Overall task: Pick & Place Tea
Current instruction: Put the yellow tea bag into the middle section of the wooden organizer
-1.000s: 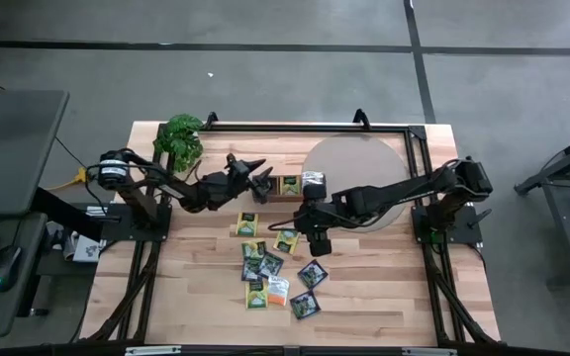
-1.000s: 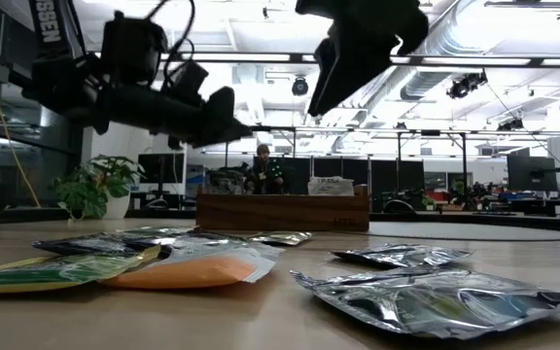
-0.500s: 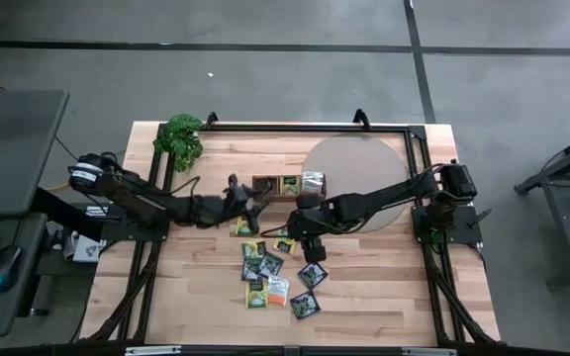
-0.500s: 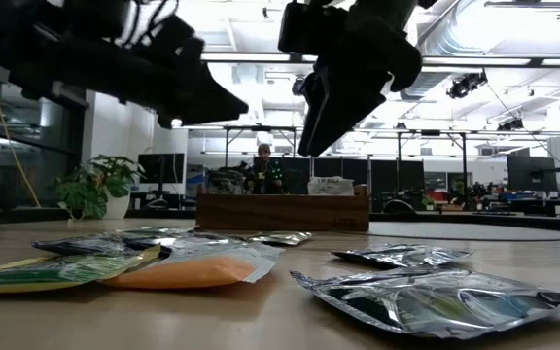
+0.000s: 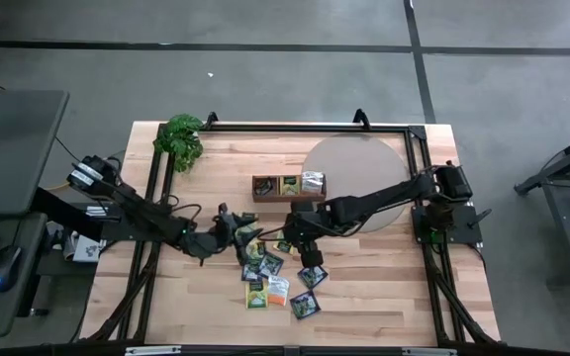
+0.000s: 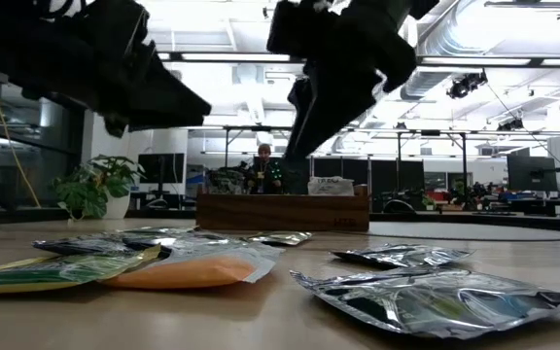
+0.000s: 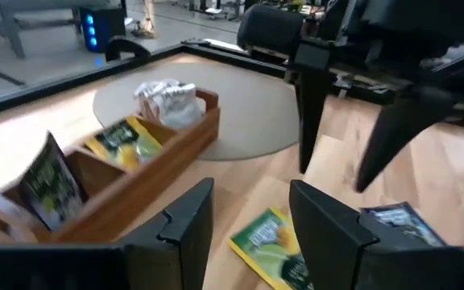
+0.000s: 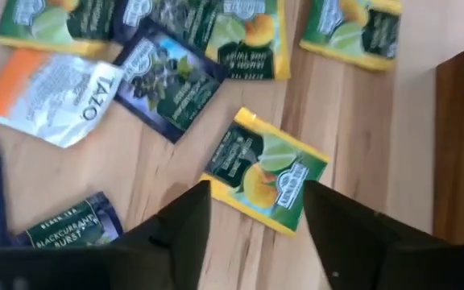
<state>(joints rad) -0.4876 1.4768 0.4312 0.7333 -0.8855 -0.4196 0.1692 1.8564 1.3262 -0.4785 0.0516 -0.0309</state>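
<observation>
Several small tea sachets (image 5: pixel 270 272) lie flat and scattered on the wooden table, near of the brown three-compartment tray (image 5: pixel 287 186). More sachets stand in the tray's compartments (image 7: pixel 127 138). My right gripper (image 8: pixel 256 221) hangs open, slanting down over a yellow-green sachet (image 8: pixel 264 171), with one finger on either side of it. My left gripper (image 7: pixel 252 234) is open and almost level, well above another yellow-green sachet (image 7: pixel 266 242) at the left of the heap (image 5: pixel 248 230). In the high view my left gripper (image 5: pixel 236 227) and my right gripper (image 5: pixel 301 235) flank the heap's far end.
A round grey mat (image 5: pixel 354 178) lies right of the tray. A leafy plant (image 5: pixel 181 138) stands at the far left corner. A black frame rail (image 5: pixel 305 126) runs along the far edge. In the low view silver sachets (image 6: pixel 436 297) lie nearest the camera.
My left gripper has swung away from the tray toward the near side, and now hangs well above the scattered sachets. My right gripper has sunk toward the sachets and tipped a little steeper. No sachet has moved.
</observation>
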